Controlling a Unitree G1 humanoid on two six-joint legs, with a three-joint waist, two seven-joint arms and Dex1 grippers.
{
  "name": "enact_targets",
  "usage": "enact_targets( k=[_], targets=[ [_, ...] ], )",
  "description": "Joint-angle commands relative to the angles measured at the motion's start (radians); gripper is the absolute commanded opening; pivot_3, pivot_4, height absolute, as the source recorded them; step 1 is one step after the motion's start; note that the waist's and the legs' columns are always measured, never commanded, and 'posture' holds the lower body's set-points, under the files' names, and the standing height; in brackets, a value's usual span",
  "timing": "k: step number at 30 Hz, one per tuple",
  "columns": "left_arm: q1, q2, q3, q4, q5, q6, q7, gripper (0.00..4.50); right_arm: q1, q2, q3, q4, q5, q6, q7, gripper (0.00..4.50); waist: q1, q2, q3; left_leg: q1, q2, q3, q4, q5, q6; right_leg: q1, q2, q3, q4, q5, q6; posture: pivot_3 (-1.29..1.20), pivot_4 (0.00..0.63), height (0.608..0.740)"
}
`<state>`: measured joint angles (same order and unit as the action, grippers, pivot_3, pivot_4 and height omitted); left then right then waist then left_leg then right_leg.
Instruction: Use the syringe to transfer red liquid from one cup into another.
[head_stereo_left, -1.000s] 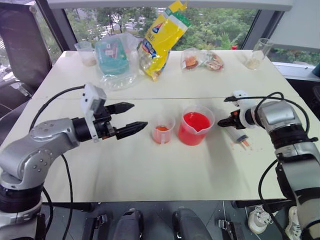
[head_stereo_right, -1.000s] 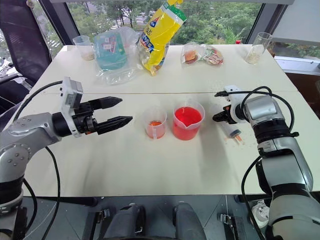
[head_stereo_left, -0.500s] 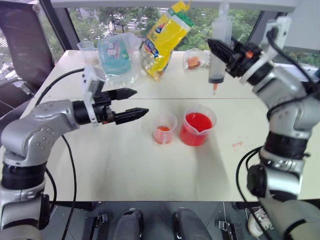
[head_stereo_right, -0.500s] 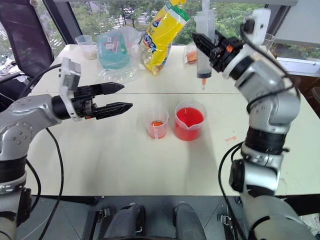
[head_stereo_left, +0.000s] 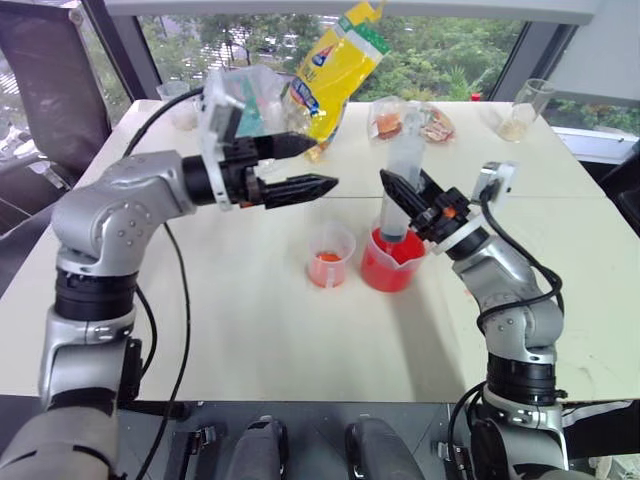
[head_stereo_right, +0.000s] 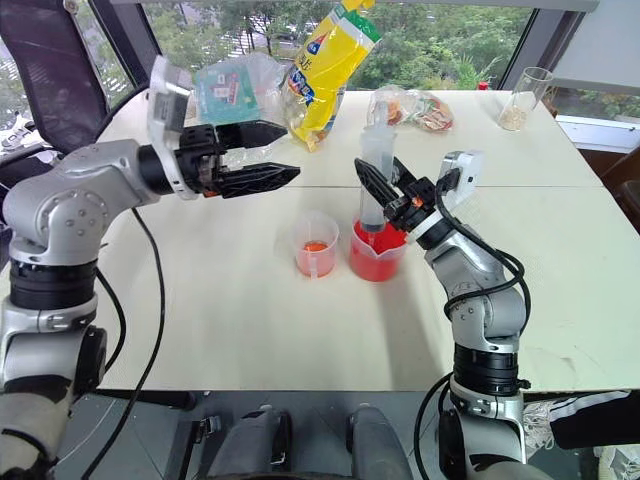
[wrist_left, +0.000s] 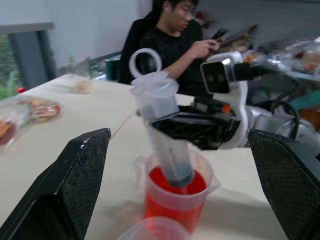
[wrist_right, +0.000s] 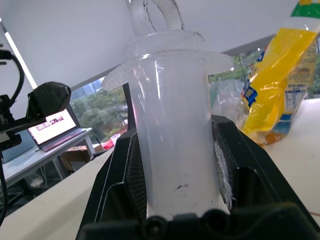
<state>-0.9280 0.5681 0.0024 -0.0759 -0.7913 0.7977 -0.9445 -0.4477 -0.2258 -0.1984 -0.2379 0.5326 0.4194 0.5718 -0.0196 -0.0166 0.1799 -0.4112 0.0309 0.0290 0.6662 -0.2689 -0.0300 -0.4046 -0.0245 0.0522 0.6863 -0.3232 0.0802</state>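
Observation:
The syringe (head_stereo_left: 403, 185) stands almost upright with its lower end inside the spouted cup (head_stereo_left: 392, 265), which holds the red liquid (wrist_left: 175, 182). My right gripper (head_stereo_left: 405, 195) is shut on the syringe barrel, its fingers (wrist_right: 131, 175) on either side of the barrel. The smaller cup (head_stereo_left: 330, 258), orange-red at the bottom, stands just left of the beaker. My left gripper (head_stereo_left: 322, 165) hovers open above the table, left of the syringe's top and pointing toward it. Its fingers (wrist_left: 75, 185) frame the syringe (wrist_left: 165, 130) in the left wrist view.
At the table's back are a yellow bag (head_stereo_left: 330, 70), a clear bag with a teal pack (head_stereo_left: 235, 105), a snack bag (head_stereo_left: 405, 120) and clear cups with beige contents (head_stereo_left: 522, 108) (head_stereo_left: 180, 105). A person (wrist_left: 175, 40) sits beyond the table.
The right gripper lifted the syringe off the table, carried it left and lowered it into the beaker. The left gripper rose and moved right, toward the syringe.

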Motion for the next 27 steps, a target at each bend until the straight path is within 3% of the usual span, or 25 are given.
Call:
enact_targets(
  k=[1,27],
  targets=[
    [-0.049,-0.03,-0.032,0.009,0.014,-0.009,-0.038,4.5,0.012,-0.007,0.018,0.002,-0.011,-0.056,0.008,1.41,0.001,0.0,0.0,0.0,0.0,0.0,0.0,0.0,0.0,0.0,0.0,0.0,0.0,0.0,0.0,0.0,0.15,0.74],
    [-0.19,-0.305,-0.109,0.33,0.209,-0.146,-0.116,4.5,0.052,-0.045,0.073,-0.018,-0.023,-0.1,-0.004,1.41,0.003,0.0,0.0,0.0,0.0,0.0,0.0,0.0,-0.001,0.0,0.002,0.0,0.0,0.0,0.0,0.0,0.15,0.74]
  ],
)
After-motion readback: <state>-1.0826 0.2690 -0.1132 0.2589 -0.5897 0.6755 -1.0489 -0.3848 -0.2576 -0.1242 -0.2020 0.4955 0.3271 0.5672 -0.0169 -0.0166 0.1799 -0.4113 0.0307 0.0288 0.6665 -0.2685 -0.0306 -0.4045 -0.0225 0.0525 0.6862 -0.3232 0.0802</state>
